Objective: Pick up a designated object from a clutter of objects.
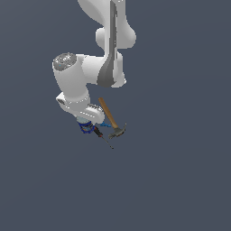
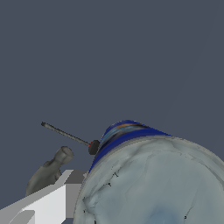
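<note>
The designated object, a small blue can [image 1: 84, 127] with a silver-grey lid, stands at the exterior view's left end of the clutter. My gripper [image 1: 86, 121] hangs directly over it, and the hand hides the can's top. In the wrist view the can [image 2: 151, 183] fills the lower right of the frame, lid toward the camera. One white finger [image 2: 48, 202] lies against its side; the other finger is hidden. The red-and-black screwdriver [image 1: 101, 135] lies just beside the can. The wooden-handled hammer [image 1: 110, 116] lies beyond the screwdriver, its head [image 2: 49, 171] near the finger.
A tiny bright-blue item [image 1: 106, 125] lies between the screwdriver and the hammer handle. The screwdriver's thin shaft [image 2: 65, 134] points away from the can. The arm's white links [image 1: 90, 72] tower over the clutter. Around it is plain grey floor.
</note>
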You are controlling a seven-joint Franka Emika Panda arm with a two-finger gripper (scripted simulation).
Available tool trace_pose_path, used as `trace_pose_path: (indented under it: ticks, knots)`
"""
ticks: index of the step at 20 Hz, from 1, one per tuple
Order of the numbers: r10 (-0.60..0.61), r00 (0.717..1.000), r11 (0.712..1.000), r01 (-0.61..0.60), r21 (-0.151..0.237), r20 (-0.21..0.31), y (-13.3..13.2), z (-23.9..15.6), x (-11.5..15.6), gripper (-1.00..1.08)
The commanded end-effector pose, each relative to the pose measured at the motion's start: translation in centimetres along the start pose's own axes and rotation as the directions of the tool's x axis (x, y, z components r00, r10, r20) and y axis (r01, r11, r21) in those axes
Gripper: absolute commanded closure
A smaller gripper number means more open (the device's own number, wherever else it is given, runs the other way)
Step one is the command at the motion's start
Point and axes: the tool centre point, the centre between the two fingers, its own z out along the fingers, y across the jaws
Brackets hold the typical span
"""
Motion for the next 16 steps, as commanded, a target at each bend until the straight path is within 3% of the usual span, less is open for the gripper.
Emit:
trace_pose_path:
  ticks: [1, 16]
  knots:
    - [0.0, 1.0, 1.0, 0.0, -0.001, -0.005, -2.1, -2.3, -1.0, 1.08]
    - [0.0, 1.0, 1.0, 0.0, -0.005, -0.007, -14.9, -15.7, -7.6, 1.08]
